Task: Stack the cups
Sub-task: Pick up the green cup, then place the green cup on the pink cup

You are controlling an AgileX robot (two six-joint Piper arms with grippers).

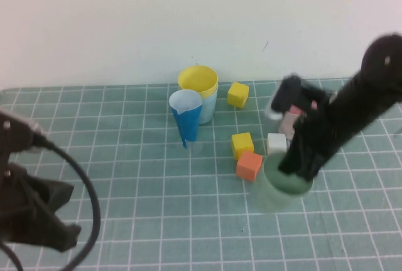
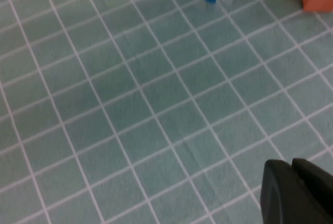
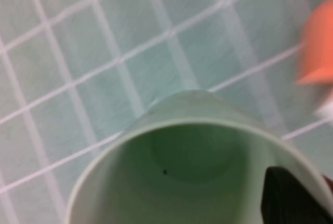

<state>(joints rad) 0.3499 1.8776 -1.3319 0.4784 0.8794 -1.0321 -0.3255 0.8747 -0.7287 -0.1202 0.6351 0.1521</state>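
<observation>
One finger of your right gripper (image 1: 300, 169) sits inside the green cup (image 1: 281, 189), apparently pinching its rim for lifting; left gripper (image 1: 38, 221) moving, fully closed.

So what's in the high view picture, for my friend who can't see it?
The right gripper reaches into the green cup's rim. A yellow cup sits nested in the blue cup farther back, small cubes between. The left gripper is moving at the near left.
</observation>
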